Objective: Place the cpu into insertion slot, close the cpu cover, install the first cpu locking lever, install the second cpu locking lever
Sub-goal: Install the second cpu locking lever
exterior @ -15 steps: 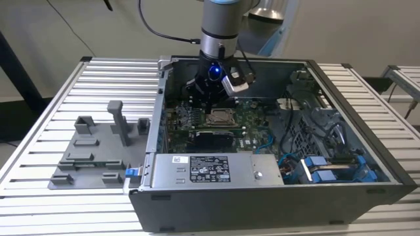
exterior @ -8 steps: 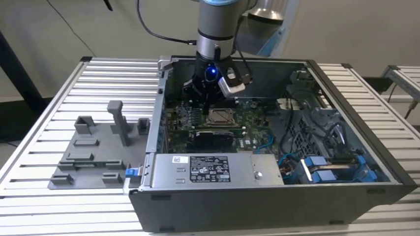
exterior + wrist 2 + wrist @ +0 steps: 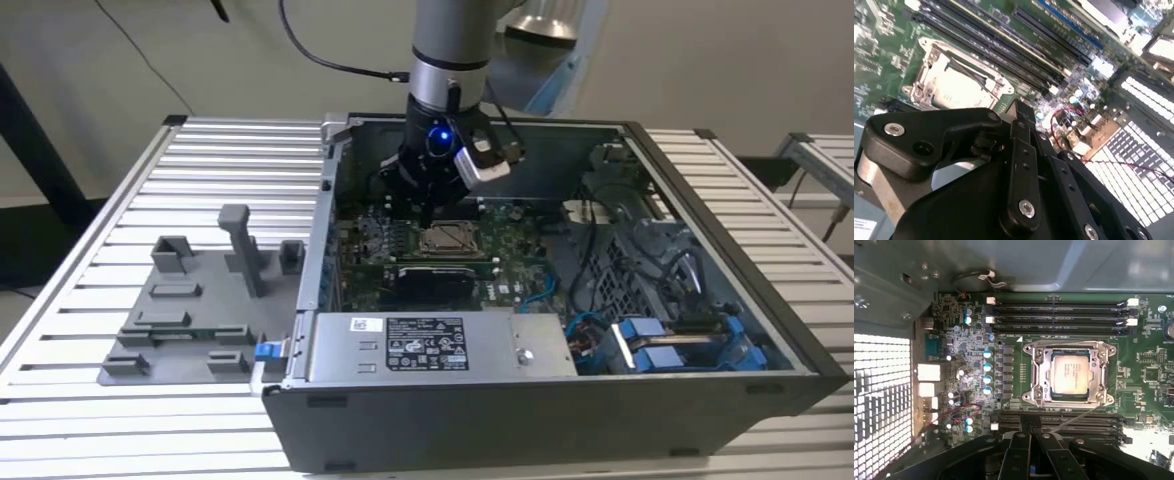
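Observation:
The cpu [image 3: 1070, 376] lies flat in the insertion slot [image 3: 1035, 371] on the green motherboard, its tan face showing. The silver cpu cover [image 3: 1069, 346] lies down around it as a frame. A thin metal lever rod [image 3: 1076, 419] slants out from the socket's corner towards my gripper. In the second wrist view the socket [image 3: 954, 85] has a dark rod [image 3: 971, 70] crossing above it. My gripper [image 3: 1029, 429] hovers beside the socket over the memory slots, fingers together with nothing seen between them. In the exterior view the gripper [image 3: 424, 205] hangs just behind the socket [image 3: 447, 240].
The open computer case [image 3: 747, 385] walls in the motherboard on all sides. A power supply [image 3: 414, 345] sits at its front, with blue drive caddies [image 3: 667, 345] and cables on the exterior view's right. A grey fixture plate [image 3: 187, 310] stands on the slatted table.

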Robot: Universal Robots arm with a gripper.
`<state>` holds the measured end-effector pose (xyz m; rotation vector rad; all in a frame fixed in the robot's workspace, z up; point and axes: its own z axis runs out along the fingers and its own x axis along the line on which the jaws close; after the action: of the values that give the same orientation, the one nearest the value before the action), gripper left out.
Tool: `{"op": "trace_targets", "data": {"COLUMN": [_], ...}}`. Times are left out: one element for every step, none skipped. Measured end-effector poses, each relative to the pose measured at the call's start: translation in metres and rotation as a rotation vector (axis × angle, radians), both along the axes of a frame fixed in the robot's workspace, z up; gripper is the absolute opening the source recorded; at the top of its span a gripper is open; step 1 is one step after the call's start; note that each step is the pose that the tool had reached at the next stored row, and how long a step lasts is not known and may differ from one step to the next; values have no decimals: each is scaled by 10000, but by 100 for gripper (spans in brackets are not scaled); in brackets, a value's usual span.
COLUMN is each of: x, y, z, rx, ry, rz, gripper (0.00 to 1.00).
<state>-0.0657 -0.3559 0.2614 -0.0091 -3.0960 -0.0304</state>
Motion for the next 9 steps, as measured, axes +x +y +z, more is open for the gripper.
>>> {"op": "trace_targets", "data": {"x": [18, 28, 33, 35, 37, 43, 53, 60, 65], "y": [-7, -10, -11, -11, -11, -15, -20, -22, -23], "z": [2, 11, 32, 61, 87, 95, 94, 88, 74], "rx": [3, 7, 14, 18, 23, 37, 68, 86, 104], "ry": [4, 9, 15, 17, 21, 24, 26, 25, 25], "rz": [0, 0, -1, 0, -1, 0, 0, 0, 0], "gripper": [11, 11, 11, 11, 11, 11, 11, 11, 11]}}
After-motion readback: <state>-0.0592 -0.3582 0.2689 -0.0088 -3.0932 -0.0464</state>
